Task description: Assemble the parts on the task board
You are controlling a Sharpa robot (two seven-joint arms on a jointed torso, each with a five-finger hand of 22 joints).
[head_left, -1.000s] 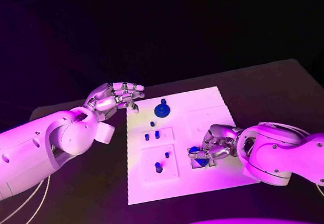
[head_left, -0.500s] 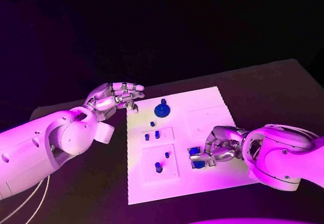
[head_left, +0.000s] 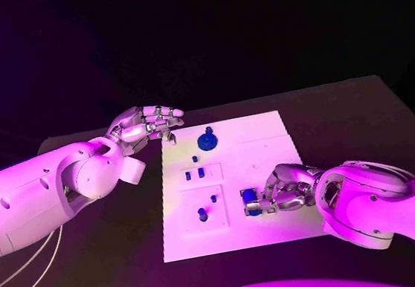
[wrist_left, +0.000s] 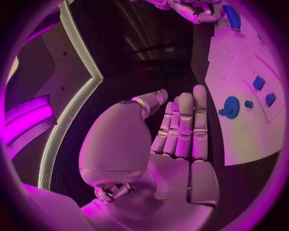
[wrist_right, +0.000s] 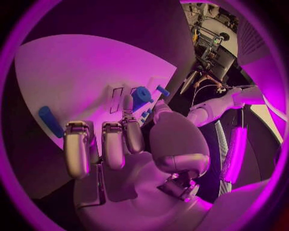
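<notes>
While my right hand [head_left: 281, 191] curls its jointed silver fingers over the flat white board [head_left: 261, 141], it seems to hold a finger over a small blue cylinder [head_left: 250, 202] near the board's near right part. My left hand [head_left: 148, 126] hovers by the far left corner, fingers curled, empty. A round blue knob [head_left: 207, 141] stands close to it.

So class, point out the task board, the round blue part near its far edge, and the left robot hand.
task board [head_left: 260, 134], head view, bare far corner
round blue part [head_left: 207, 141], head view, disc face
left robot hand [head_left: 147, 124], head view, knuckles
</notes>
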